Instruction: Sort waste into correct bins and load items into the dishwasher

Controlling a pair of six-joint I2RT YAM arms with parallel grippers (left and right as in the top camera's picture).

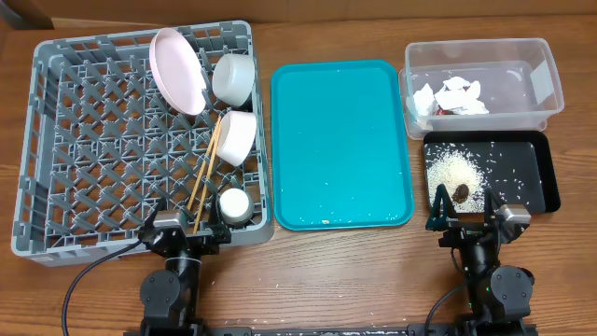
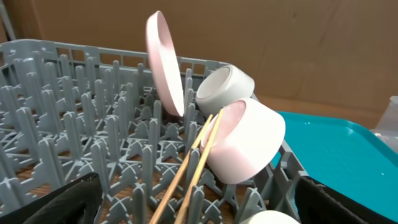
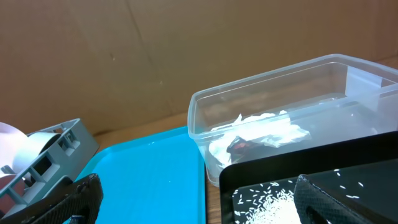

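A: Grey rack (image 1: 28,140) on the left: plate (image 1: 177,70), bowls (image 1: 233,78), chopsticks (image 1: 205,173) and cup (image 1: 234,203) along its right edge. The left gripper (image 1: 187,217) gapes at its front-right corner.
B: And rightward?
A: Wrappers (image 1: 452,98) in the clear tub (image 1: 552,84); rice (image 1: 452,170) and brown lump (image 1: 462,192) in the black tray (image 1: 546,177), with the right gripper (image 1: 465,210) gaping at its front edge.

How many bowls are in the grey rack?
2. The far bowl lies beside the pink plate; the near bowl lies in front of it, beside the chopsticks. None appears hidden.

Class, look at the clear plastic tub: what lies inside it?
Crumpled white and red paper wrappers lie in the clear tub. Whatever sits beneath them is covered.
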